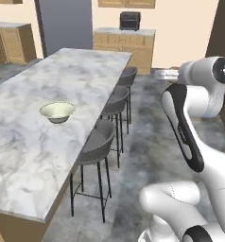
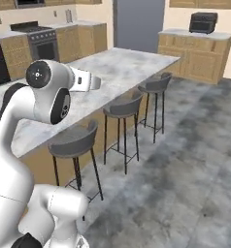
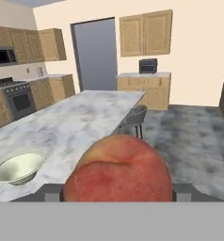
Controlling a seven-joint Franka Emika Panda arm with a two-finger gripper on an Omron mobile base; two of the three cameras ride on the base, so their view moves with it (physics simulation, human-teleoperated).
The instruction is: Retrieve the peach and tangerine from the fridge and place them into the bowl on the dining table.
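In the hand view the reddish-pink peach [image 3: 117,172] sits large and close, with my gripper [image 3: 117,196] shut on it and the finger tips [image 3: 52,193] just showing at its sides. My hand [image 1: 165,74] hovers off the right edge of the marble dining table [image 1: 62,75], above the stools. The pale cream bowl [image 1: 57,112] stands on the table, to the lower left of the peach in the hand view, where the bowl [image 3: 19,167] has nothing in it. The tall grey door [image 1: 64,23] stands beyond the table's far end. The tangerine is out of view.
Three grey stools [image 1: 98,144] line the table's right side, below my hand. A wooden counter with a dark toaster oven [image 1: 130,20] stands at the back wall. A stove [image 2: 40,41] sits at the far left. Grey floor [image 2: 185,145] lies open to the right.
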